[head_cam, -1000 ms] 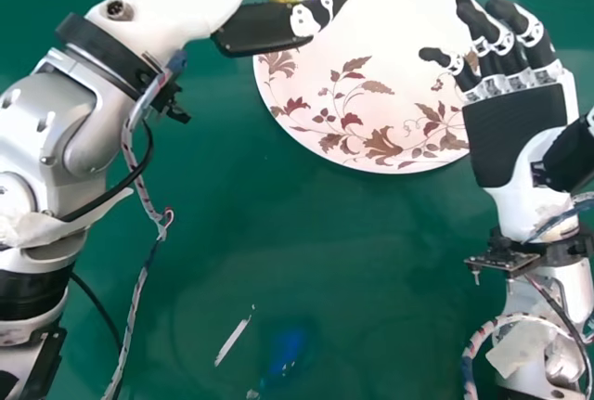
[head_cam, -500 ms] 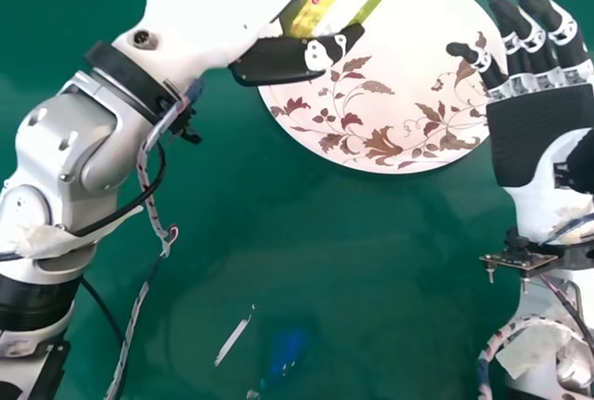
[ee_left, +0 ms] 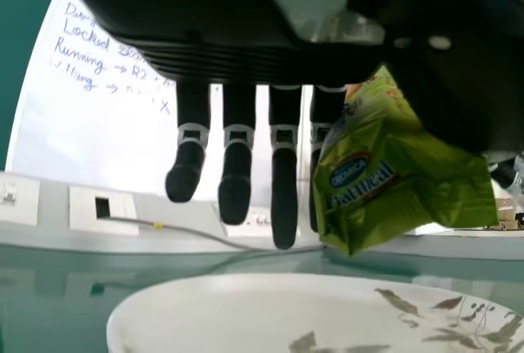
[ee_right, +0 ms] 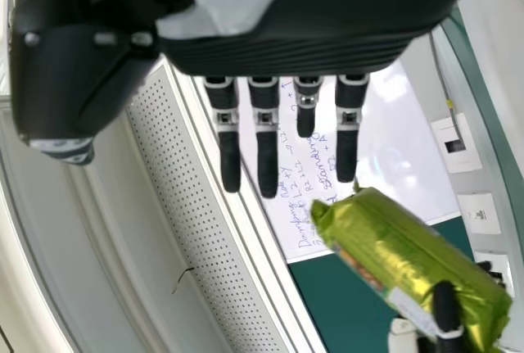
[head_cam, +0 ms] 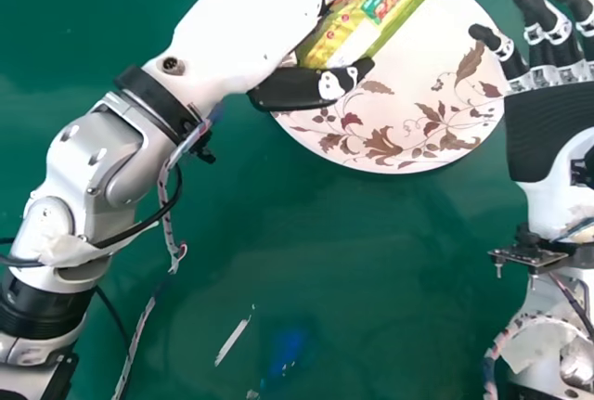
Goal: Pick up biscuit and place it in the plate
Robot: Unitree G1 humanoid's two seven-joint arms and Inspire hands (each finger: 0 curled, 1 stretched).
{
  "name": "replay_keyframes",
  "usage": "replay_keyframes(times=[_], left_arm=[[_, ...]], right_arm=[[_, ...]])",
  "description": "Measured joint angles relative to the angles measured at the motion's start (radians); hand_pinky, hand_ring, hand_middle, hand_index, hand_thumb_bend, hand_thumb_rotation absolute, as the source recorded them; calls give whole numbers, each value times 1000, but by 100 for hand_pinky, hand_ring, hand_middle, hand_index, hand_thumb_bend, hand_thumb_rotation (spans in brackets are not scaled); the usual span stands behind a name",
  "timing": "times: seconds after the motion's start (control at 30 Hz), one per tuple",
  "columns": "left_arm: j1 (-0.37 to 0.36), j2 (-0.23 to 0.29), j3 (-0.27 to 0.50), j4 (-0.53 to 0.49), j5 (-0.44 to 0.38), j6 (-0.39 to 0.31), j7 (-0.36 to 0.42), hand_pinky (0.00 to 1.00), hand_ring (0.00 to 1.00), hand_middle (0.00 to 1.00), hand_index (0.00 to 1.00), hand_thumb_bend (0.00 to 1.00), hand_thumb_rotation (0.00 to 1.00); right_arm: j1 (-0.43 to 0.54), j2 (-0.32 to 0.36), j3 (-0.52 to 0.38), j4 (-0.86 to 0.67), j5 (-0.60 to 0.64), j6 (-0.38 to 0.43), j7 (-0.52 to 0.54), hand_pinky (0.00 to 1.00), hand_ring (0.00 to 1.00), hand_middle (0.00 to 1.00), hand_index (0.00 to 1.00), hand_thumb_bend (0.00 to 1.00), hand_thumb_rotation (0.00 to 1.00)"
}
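- The robot's left hand (head_cam: 246,24) pinches the biscuit packet (head_cam: 385,1) between thumb and fingers, holding it tilted above the far part of the plate (head_cam: 408,75), apart from its surface.
- The robot's right hand (head_cam: 552,131), its fingers straight and apart, waits at the right, holding nothing.
- The likeliest mishap is a drop: the packet sits to one side of the grasp, and its slick wrapper could twist or slide out from under the thumb.
- Released too high or too far out, it could land across the rim and tip off the far side.
- A hard press downward might crush the biscuits or push the plate; a wrapper caught on a finger could drag the packet back.
- Below spreads a glossy green table (head_cam: 306,279), marked near its near edge by a pale streak (head_cam: 232,340).
- Behind stand a handwritten whiteboard (ee_left: 98,124), a wall cable (ee_left: 192,233) and a perforated panel (ee_right: 192,205).
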Motion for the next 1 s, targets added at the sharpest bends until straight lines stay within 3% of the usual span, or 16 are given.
replay_keyframes(times=[0.23, 0.53, 1.0], left_arm=[[22, -19, -30, 53, -16, -9, 1, 15, 20, 42, 52, 51, 0], [50, -16, -71, 112, -41, -46, -6, 13, 18, 41, 51, 51, 0], [31, -15, -98, 193, -40, -64, 22, 13, 14, 41, 51, 51, 0]], right_arm=[[0, 0, -4, 0, 9, -1, 1, 72, 76, 70, 75, 83, 38], [-8, -1, -9, 12, 30, -5, 21, 69, 74, 69, 74, 85, 42], [-10, 7, -13, 16, 36, -26, 15, 69, 73, 69, 73, 85, 41]])
